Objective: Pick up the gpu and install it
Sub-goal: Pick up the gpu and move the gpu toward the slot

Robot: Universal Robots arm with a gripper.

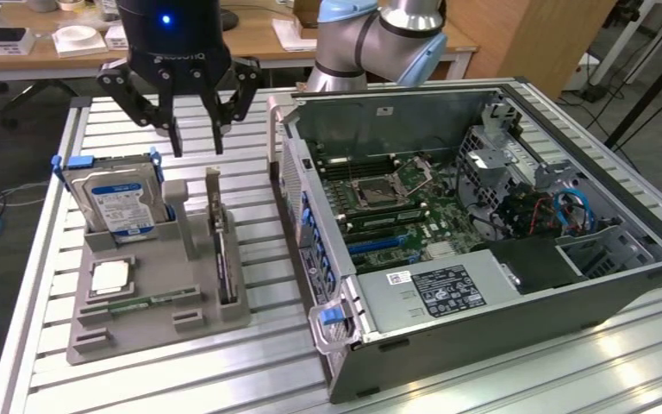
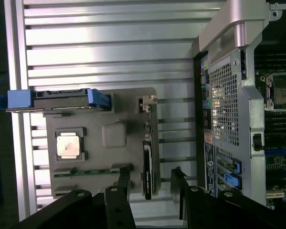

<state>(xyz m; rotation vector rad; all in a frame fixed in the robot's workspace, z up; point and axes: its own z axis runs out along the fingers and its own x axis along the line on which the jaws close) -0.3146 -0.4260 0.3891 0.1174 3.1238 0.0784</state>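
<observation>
Desk (image 1: 193, 379): slatted aluminium surface carrying a grey holder and an open computer case.
Holder (image 1: 135, 332): grey moulded tray in the left half of the exterior view, with a separate slot for each part.
Gpu (image 1: 225, 259): stands on its long edge in the slot along the holder's side nearest the case. Its silver bracket end is uppermost and towards the top of the frame. It is seated in the holder, not in the case.
Jaws: black, at the upper left of the exterior view. They are released and stand apart with nothing between them. The fingertips (image 1: 176, 129) hang just above the gpu's bracket end and clear of it. In the wrist view the card lies edge-on beneath the gap between the two fingers.
Hard drive (image 1: 118, 203): silver with a blue-and-white label, upright in a blue carrier at the holder's far-left corner.
Processor (image 1: 110, 276): square silver chip lying flat in the holder, below the hard drive in the frame.
Memory stick (image 1: 147, 302): narrow green strip lying just below the processor in the frame.
Case (image 1: 515, 332): lies on its side in the right half of the exterior view with the side panel off.
Motherboard (image 1: 389, 207): exposed inside the case, with blue expansion slots (image 1: 377, 244) near the wall that faces the holder.
Arm (image 1: 365, 39): light blue and silver joints at the top centre of the frame, behind the case.
</observation>
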